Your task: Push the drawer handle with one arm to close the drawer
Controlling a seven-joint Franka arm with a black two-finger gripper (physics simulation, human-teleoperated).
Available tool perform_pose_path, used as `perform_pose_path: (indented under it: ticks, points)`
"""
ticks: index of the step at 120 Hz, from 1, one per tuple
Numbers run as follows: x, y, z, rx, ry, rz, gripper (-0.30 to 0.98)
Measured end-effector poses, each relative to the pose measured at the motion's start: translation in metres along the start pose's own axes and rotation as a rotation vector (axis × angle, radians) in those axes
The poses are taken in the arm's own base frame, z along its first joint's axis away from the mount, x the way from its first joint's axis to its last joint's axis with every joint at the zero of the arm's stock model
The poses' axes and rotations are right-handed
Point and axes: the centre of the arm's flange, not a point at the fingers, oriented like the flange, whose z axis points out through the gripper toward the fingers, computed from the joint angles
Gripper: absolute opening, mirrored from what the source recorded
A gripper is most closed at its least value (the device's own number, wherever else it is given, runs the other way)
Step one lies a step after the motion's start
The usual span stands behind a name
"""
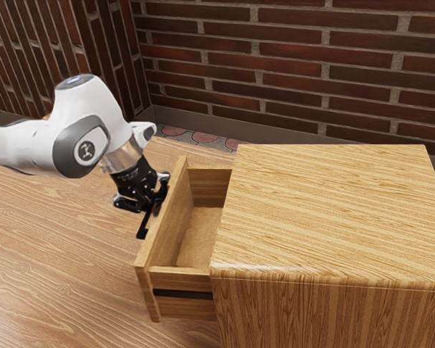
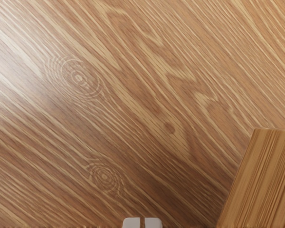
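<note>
In the exterior view my gripper is at the outer side of the drawer front, beside the black handle. Whether it touches the handle or the front cannot be told. The drawer stands pulled out from the wooden cabinet, its inside visible. At the lower edge of the wrist view, the grey tips of my gripper are side by side with only a thin gap: it is shut. A wooden panel lies to one side of them.
Wood-grain surface spreads below the arm and around the drawer, and it also lies under the hand in the wrist view. A brick wall rises behind the cabinet.
</note>
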Motion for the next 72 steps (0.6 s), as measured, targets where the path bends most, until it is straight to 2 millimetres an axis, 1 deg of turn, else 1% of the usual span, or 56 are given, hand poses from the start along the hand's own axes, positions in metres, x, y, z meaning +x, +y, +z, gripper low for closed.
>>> perform_pose_path:
  ticks: [35, 72]
  points:
    - [-0.001, 0.034, 0.010, -0.018, -0.003, 0.041, -0.10]
    - [-0.016, 0.067, 0.027, -0.029, -0.017, 0.096, -0.10]
